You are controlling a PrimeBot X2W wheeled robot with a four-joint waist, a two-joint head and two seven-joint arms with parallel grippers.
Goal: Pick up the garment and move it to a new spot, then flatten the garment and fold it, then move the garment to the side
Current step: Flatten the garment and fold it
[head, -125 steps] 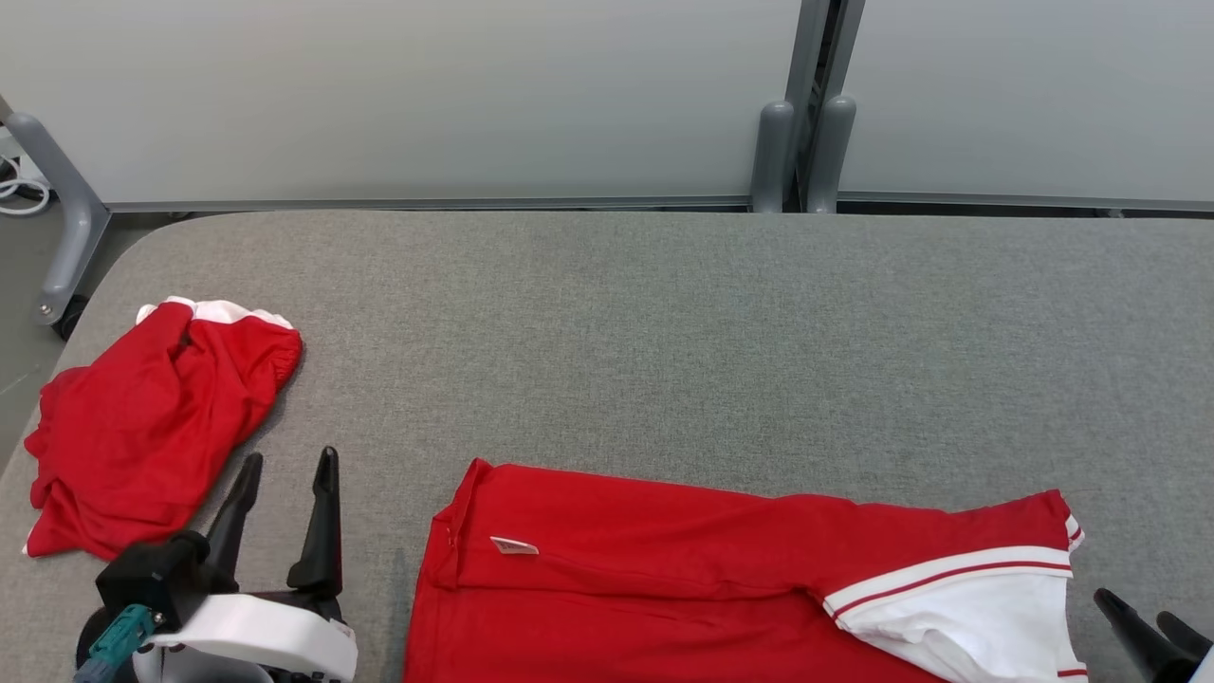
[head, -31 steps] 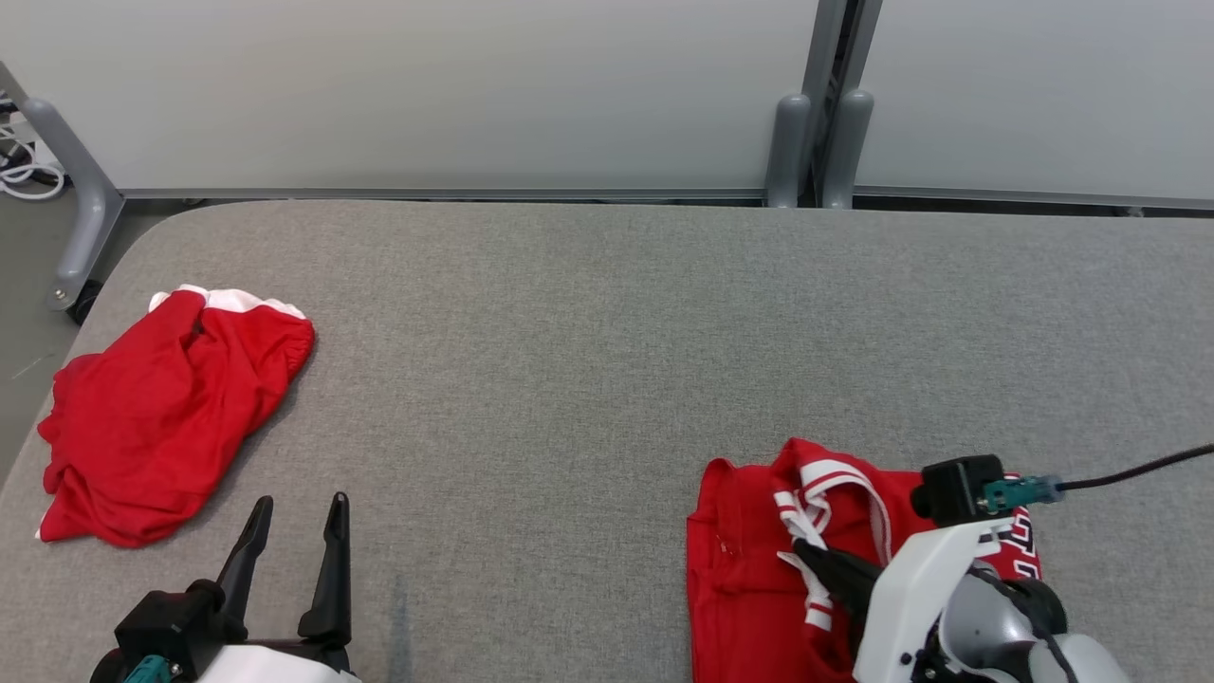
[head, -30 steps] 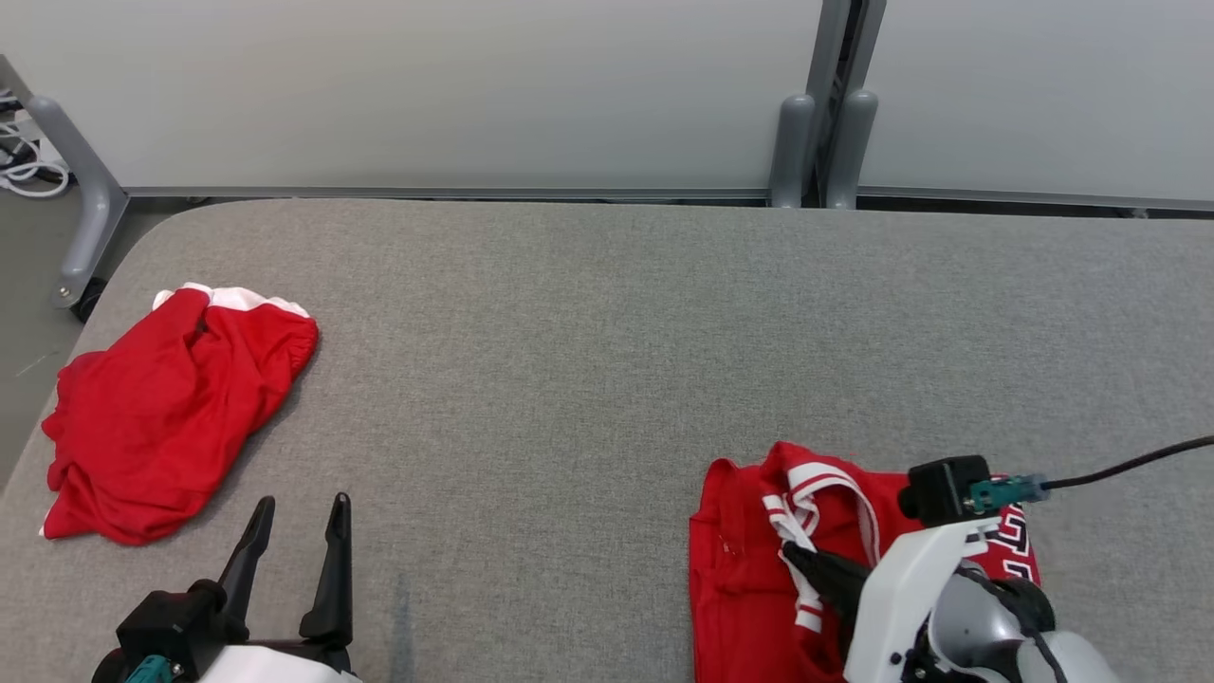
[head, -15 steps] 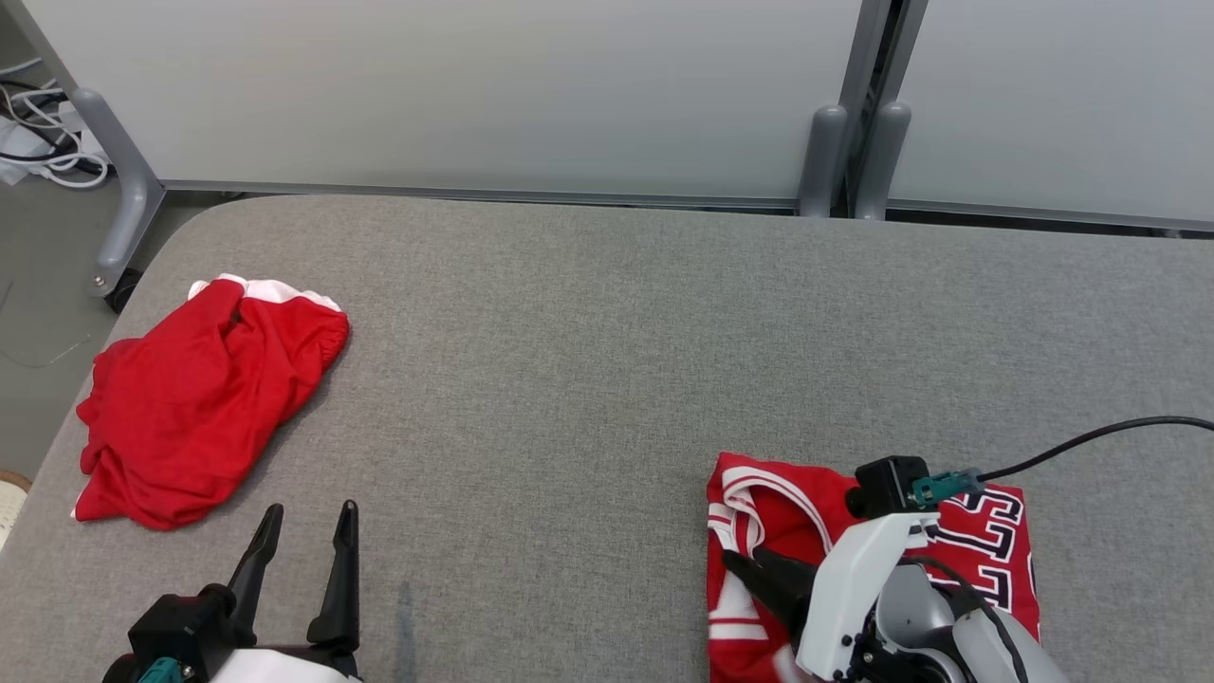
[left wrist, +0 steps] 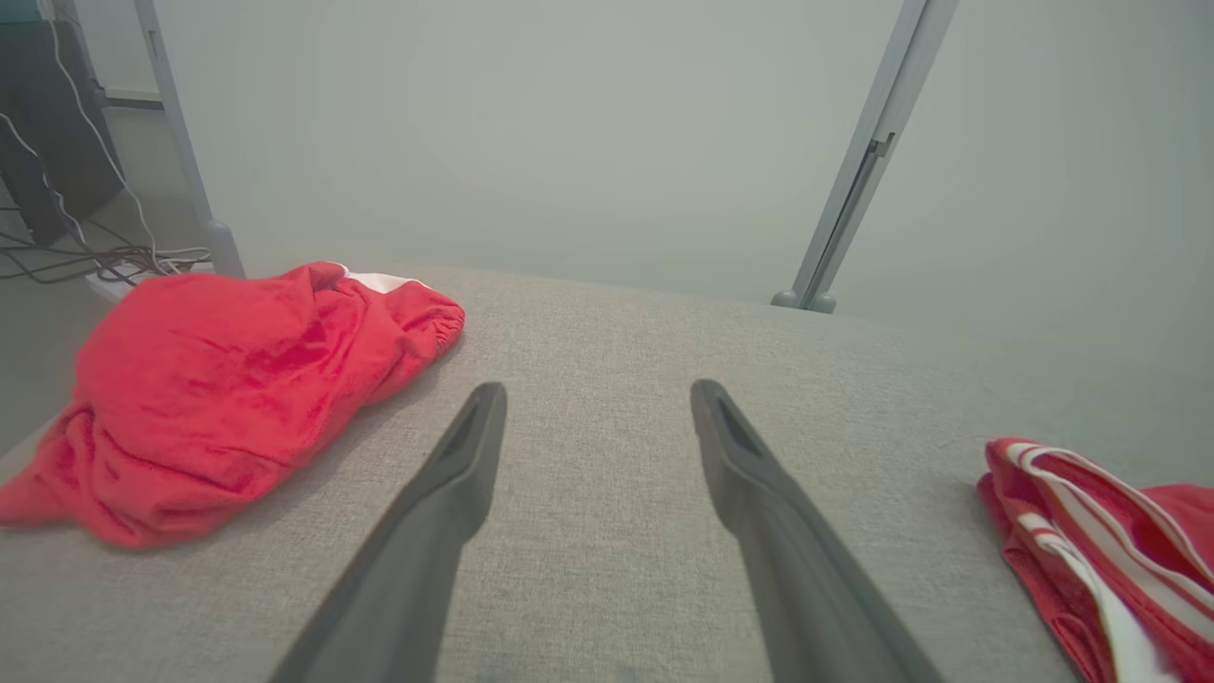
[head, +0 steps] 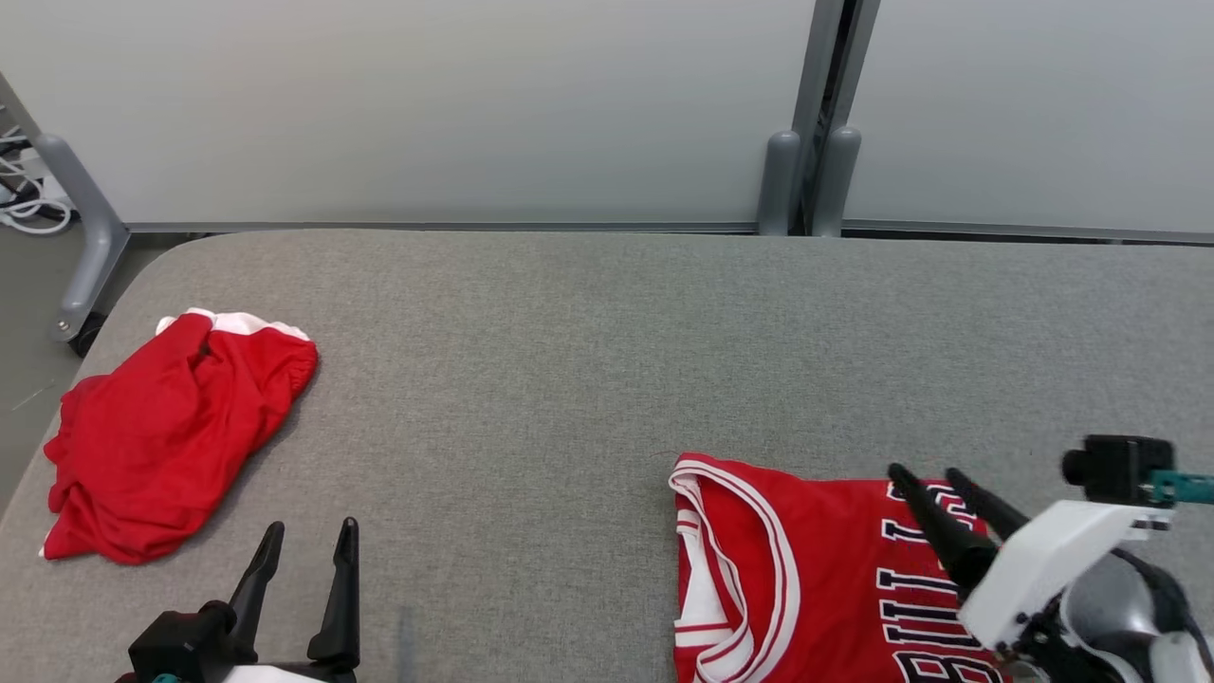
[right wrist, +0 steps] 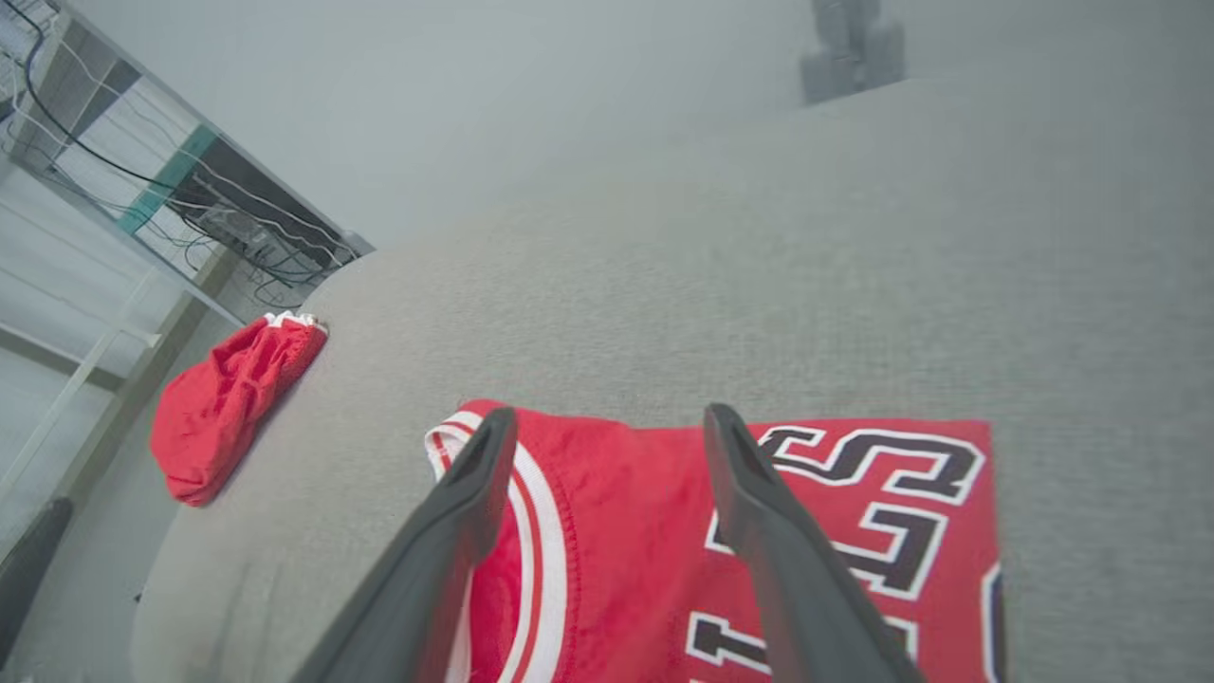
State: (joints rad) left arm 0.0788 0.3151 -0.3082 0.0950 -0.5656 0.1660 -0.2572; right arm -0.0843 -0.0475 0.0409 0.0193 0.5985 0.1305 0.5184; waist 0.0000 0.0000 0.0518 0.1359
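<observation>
Cloth [head: 171, 427], red and crumpled, sits at the far left of the bench [head: 569, 360], with the left jaws apart and empty near it. On the near right lies the folded red jersey [head: 816, 569], flat, lettering up, neckline leftward. The right jaws hang just above it, spread wide and gripping nothing. That arm is farther out.

The left gripper [head: 313, 524] and right gripper [head: 922, 471] carry long dark tapered fingers [head: 934, 522]; the right's wrist [head: 1053, 550] is white (black block [head: 1114, 467], teal connector [head: 1176, 487])
</observation>
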